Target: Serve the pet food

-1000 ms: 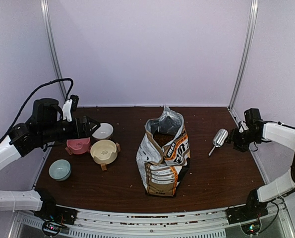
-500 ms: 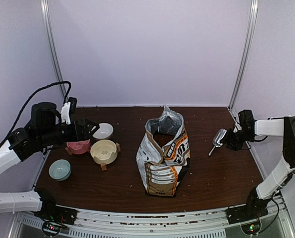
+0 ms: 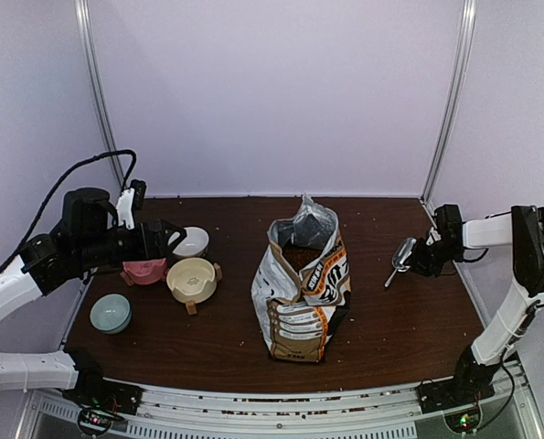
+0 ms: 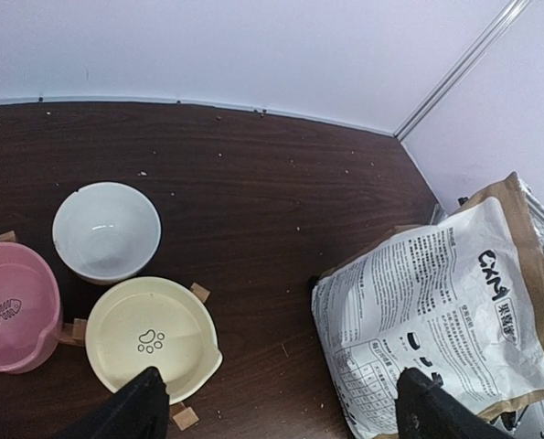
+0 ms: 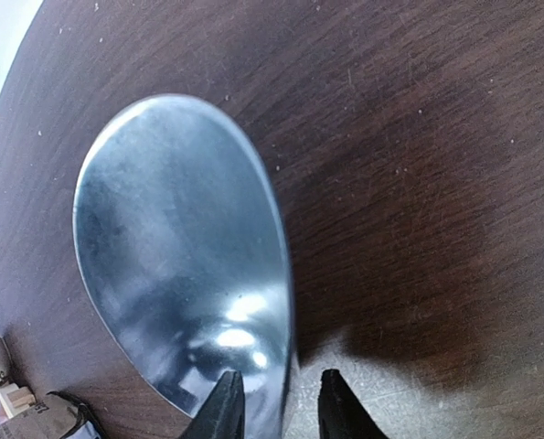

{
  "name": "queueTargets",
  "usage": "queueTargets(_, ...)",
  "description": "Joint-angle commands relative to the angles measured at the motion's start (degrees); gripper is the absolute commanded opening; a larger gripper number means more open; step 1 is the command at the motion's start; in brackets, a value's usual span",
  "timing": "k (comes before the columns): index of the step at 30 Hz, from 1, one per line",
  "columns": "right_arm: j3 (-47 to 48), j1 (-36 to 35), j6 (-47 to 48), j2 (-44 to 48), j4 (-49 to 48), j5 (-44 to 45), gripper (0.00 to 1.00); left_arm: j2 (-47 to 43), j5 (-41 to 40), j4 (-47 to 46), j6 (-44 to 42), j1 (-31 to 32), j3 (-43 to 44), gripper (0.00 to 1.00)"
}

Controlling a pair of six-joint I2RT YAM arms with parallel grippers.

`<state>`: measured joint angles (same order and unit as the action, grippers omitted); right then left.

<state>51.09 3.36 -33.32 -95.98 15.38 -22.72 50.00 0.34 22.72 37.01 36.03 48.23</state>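
The scoop (image 5: 180, 247) was straddled, for lifting, by fingers of the right gripper (image 5: 281, 380) — whether clamped could not be told; those of the left gripper (image 4: 281, 384) were spread wide.

You're looking down into the silver scoop (image 5: 176, 256), its hollow bowl filling the left of your view on the dark counter (image 5: 436, 183). Your right gripper (image 5: 279, 409) straddles its near rim, though contact isn't clear.

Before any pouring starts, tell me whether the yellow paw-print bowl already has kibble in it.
No, the yellow paw-print bowl shows a bare inside with only its printed paw mark in the left wrist view.
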Motion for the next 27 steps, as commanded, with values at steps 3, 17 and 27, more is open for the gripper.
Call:
queueTargets(3, 1.76, 0.33, -1.31, -1.88, -2.29, -0.30, 0.24, -0.11, -0.34, -2.69, -0.42, -0.39, 0.65, 0.89)
queueTargets(17, 1.67, 0.34, -2.11, -2.23, -3.29, 0.30, 0.08, -2.15, -1.20, -2.51, -0.90, -0.39, -0.65, 0.89)
queueTargets(27, -0.04, 0.34, -3.55, 1.92, -3.21, -1.50, 0.00, -3.27, -1.75, -4.45, -2.76, -0.44, -0.52, 0.89)
